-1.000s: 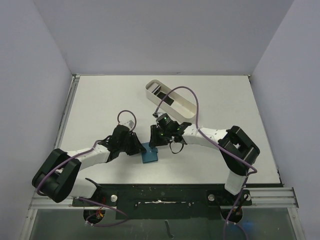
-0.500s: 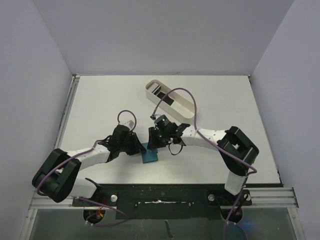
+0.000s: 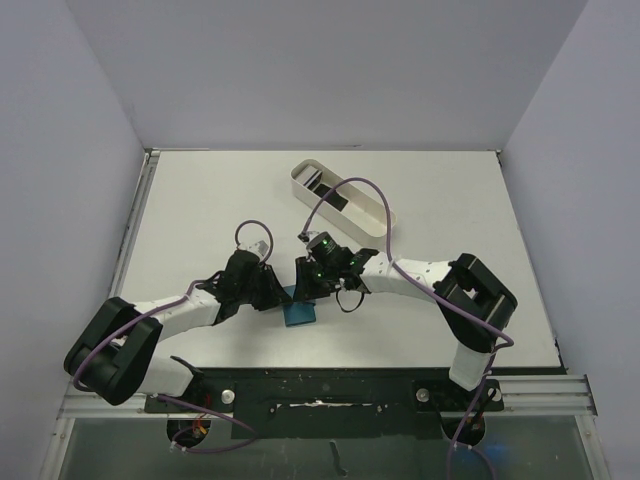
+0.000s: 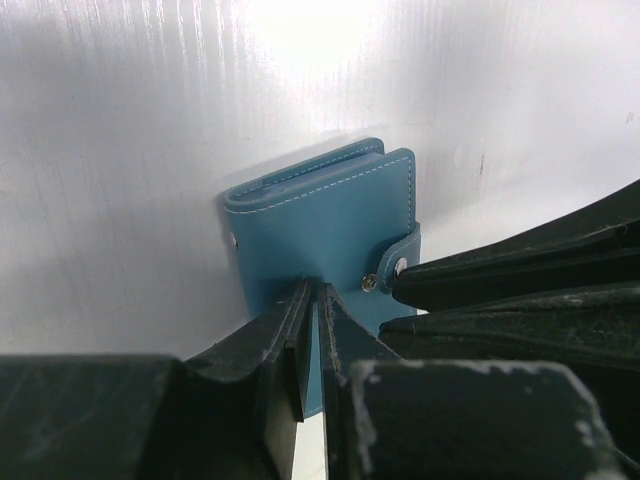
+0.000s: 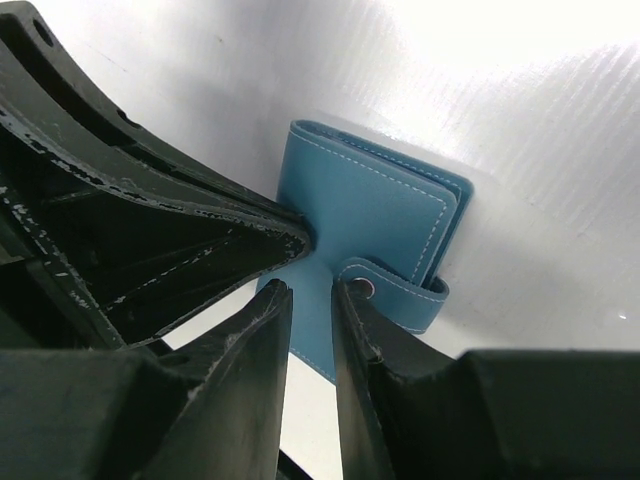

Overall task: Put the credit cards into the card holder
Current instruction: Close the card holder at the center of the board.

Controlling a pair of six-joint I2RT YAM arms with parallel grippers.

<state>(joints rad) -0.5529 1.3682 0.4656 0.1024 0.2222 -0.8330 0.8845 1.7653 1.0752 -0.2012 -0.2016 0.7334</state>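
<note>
The card holder (image 3: 299,313) is a teal-blue wallet lying folded on the table between my two grippers. In the left wrist view the card holder (image 4: 320,215) has its snap strap (image 4: 400,266) unfastened. My left gripper (image 4: 312,292) is shut to a thin slit, its tips pressing on the wallet's cover. My right gripper (image 5: 312,288) stands narrowly open over the wallet (image 5: 370,210), one finger beside the strap (image 5: 400,290), nothing between the fingers. Dark credit cards (image 3: 322,181) lie in the white tray. From above, the left gripper (image 3: 277,296) and the right gripper (image 3: 304,291) nearly touch.
The long white oval tray (image 3: 372,226) stands behind the right arm, with a purple cable arching over it. The right gripper's black fingers (image 4: 520,275) fill the right of the left wrist view. The left gripper (image 5: 150,230) fills the left of the right wrist view.
My right gripper has moved a little left and nearer, closing in on the wallet beside the left gripper. The left arm and the wallet have not moved.
</note>
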